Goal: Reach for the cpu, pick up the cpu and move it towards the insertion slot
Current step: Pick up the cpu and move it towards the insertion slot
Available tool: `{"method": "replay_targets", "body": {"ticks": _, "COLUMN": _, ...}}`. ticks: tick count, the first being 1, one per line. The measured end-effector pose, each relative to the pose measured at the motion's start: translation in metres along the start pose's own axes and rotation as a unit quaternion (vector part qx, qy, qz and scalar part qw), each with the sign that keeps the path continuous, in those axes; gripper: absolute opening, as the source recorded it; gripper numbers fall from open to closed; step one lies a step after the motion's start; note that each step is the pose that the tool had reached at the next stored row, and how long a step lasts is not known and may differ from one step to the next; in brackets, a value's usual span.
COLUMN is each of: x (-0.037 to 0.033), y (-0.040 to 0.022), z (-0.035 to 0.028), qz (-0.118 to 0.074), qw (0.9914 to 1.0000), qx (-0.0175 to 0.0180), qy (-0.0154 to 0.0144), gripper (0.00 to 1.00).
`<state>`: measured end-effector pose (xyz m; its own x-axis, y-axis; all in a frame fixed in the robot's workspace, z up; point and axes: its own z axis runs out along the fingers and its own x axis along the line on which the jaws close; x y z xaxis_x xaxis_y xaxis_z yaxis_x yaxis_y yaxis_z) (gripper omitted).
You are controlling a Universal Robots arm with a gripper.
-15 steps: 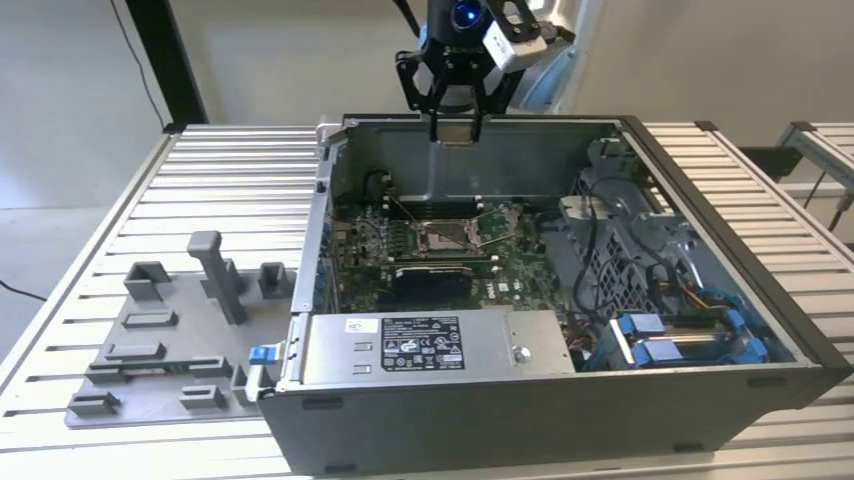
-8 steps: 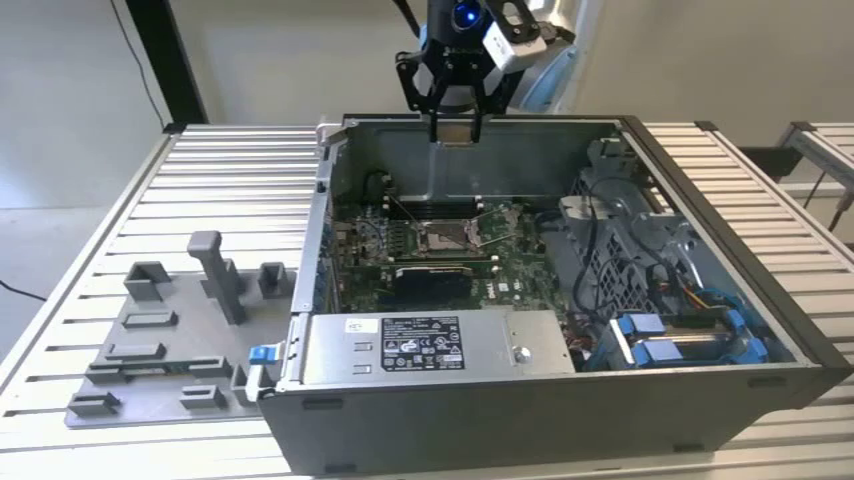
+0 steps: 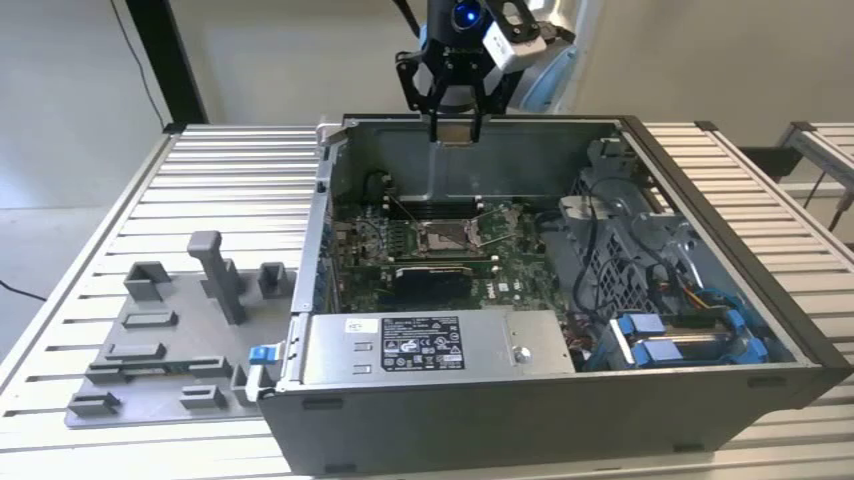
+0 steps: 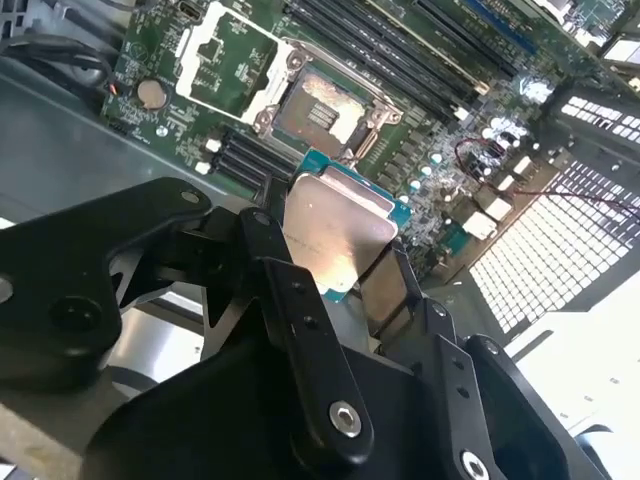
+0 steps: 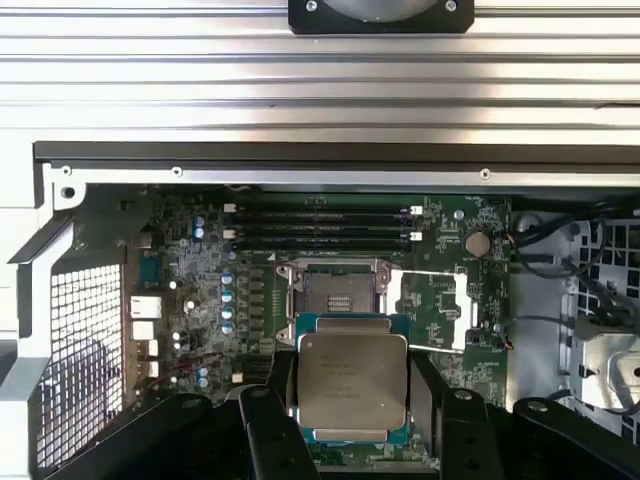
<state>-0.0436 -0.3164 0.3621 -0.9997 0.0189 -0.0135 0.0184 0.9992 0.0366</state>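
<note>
My gripper (image 3: 454,132) hangs high over the board in the open computer case, shut on the cpu (image 5: 352,385). The cpu is a thin square chip with a silvery top and a green rim, held flat between the two black fingers (image 5: 278,395); the second wrist view shows it too (image 4: 335,235). Below it on the green board lies the insertion slot (image 5: 334,291), a square socket with a shiny metal frame, its retaining plate flipped open beside it. The insertion slot (image 3: 445,237) sits mid-board, roughly beneath the gripper, and it also shows beyond the cpu (image 4: 320,105).
The case walls (image 3: 327,200) ring the board. A silver power supply (image 3: 427,345) fills the near part and blue drive caddies (image 3: 681,340) the exterior view's right. Memory slots (image 5: 320,225) run beside the socket. A grey tray (image 3: 160,340) with fixture blocks lies on the slatted table at the left.
</note>
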Motion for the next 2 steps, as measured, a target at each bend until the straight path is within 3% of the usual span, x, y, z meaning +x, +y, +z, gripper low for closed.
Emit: {"method": "replay_targets", "body": {"ticks": 2, "x": 0.0, "y": 0.0001, "z": 0.0, "qz": 0.0, "qw": 1.0, "qx": 0.0, "qy": 0.0, "gripper": 0.0}}
